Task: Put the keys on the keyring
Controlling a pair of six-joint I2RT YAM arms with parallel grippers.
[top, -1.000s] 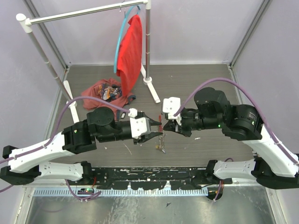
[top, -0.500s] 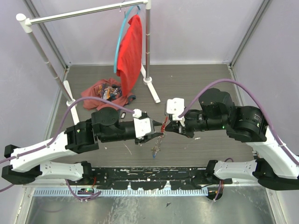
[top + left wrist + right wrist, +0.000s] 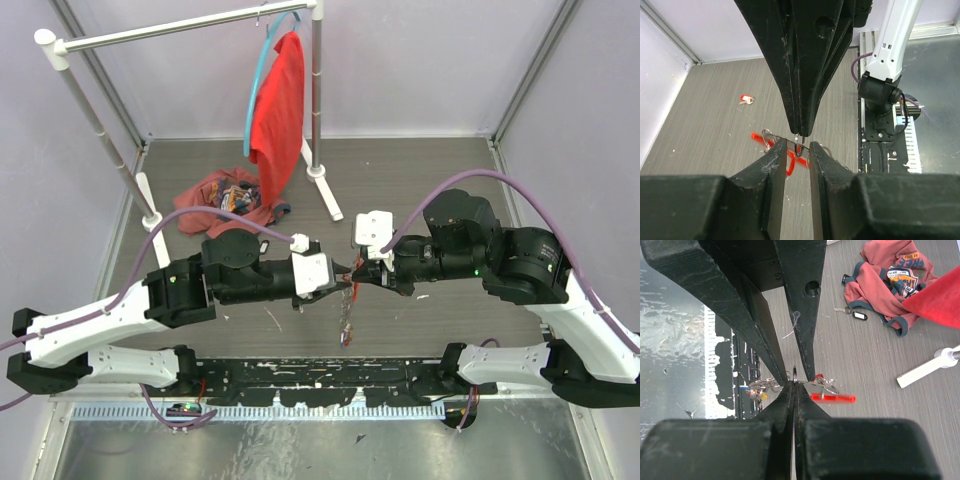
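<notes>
The keyring (image 3: 799, 143) is a thin metal ring held in the air between both arms. My right gripper (image 3: 794, 385) is shut on it, edge-on (image 3: 795, 373). My left gripper (image 3: 798, 146) faces it, jaws a narrow gap apart with the ring inside the gap. From the top, the left gripper (image 3: 343, 271) and right gripper (image 3: 358, 277) meet tip to tip. The red strap tag (image 3: 832, 398) and bead chain (image 3: 346, 322) hang below, with small keys (image 3: 757, 386) bunched on the chain. A red-headed key (image 3: 745, 100) lies on the floor.
A crumpled red shirt (image 3: 215, 195) lies at the back left, with a black fob (image 3: 859, 316) and a key beside it. A red cloth (image 3: 280, 110) hangs from the white rack, whose foot (image 3: 325, 190) stands behind the grippers.
My left gripper slid right up to the right gripper's tips and its jaws narrowed around the ring. The chain swung from the left and now hangs straight down.
</notes>
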